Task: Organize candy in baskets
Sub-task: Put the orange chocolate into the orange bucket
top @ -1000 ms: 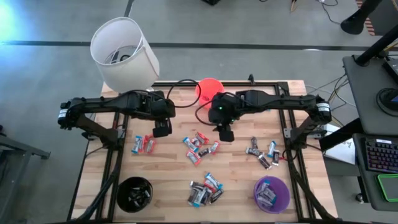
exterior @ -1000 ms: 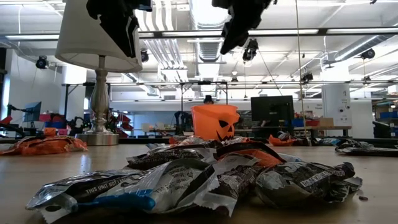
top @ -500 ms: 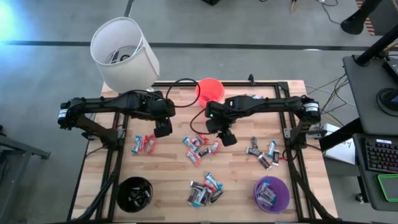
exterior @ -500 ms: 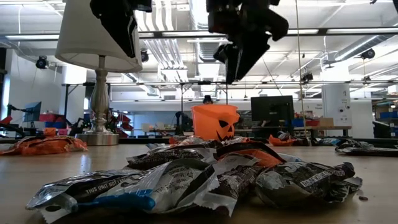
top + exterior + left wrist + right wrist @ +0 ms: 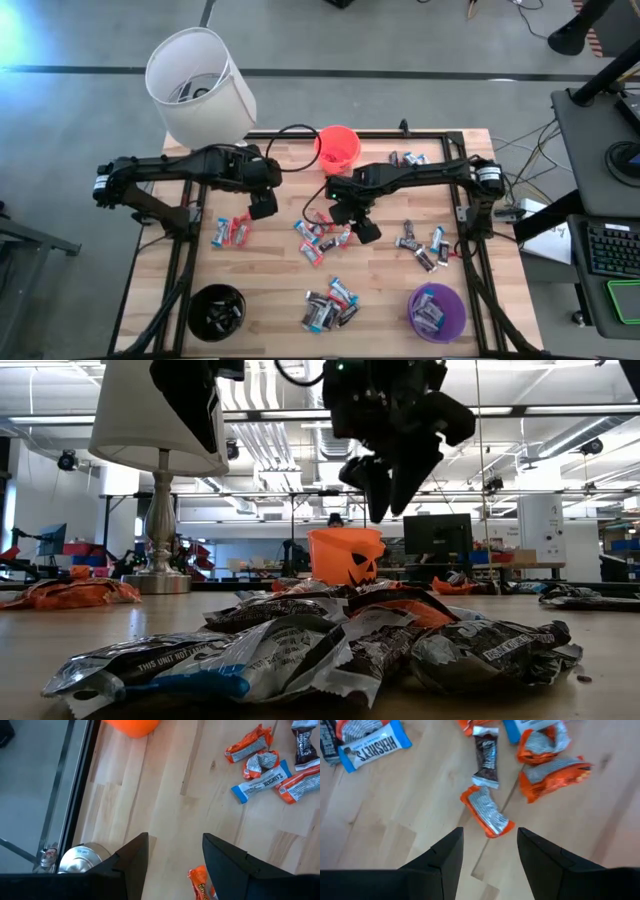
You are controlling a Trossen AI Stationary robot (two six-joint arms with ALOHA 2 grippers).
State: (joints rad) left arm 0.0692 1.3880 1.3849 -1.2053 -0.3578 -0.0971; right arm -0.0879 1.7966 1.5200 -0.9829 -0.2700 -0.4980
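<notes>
High view shows me the right gripper (image 5: 362,226) with jaws apart and empty above the central cluster of small foil-wrapped candies (image 5: 320,238), the orange-red plastic bucket (image 5: 338,147) just behind it, while the left gripper (image 5: 262,207), also spread empty, hangs near the red-wrapped pair (image 5: 230,232) beside the white lampshade (image 5: 198,85).
</notes>
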